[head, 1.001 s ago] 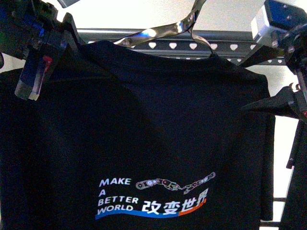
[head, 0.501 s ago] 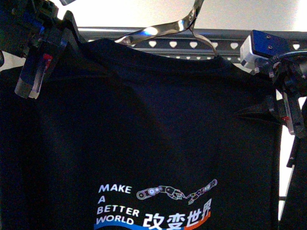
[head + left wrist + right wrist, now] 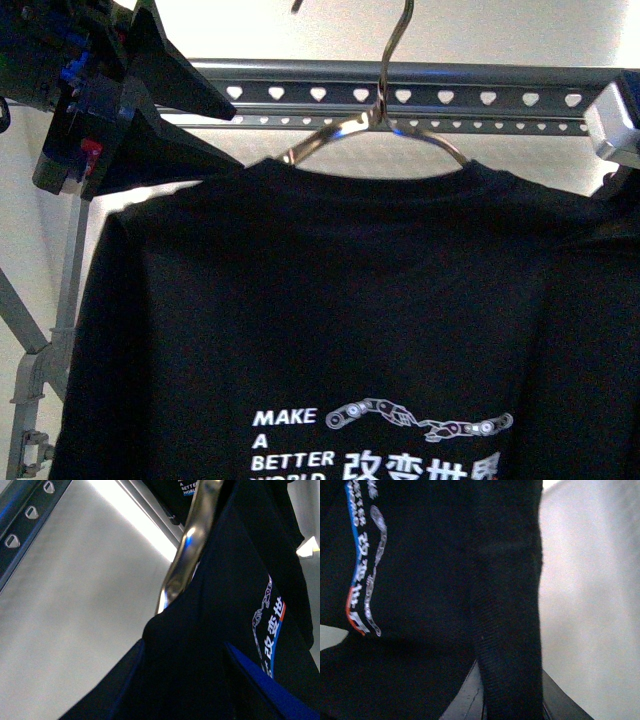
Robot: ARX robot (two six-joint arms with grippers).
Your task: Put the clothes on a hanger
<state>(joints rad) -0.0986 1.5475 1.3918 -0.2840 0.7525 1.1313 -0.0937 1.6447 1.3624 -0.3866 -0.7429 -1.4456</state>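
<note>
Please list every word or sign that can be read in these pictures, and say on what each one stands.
"MAKE A BETTER": white print on the black T-shirt, front view; the "WORLD" line below is cut by the picture's edge.
"改变世界": beside it on the same shirt, lower halves cut off, so this reading is not certain.
"A BETTER WORLD": very small, on black cloth far off in the left wrist view.
Print in the right wrist view: sideways, too blurred to read.

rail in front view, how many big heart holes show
9 heart holes, in one row along the top band of the rail, from the left gripper across to the right gripper. More may hide behind both.
</note>
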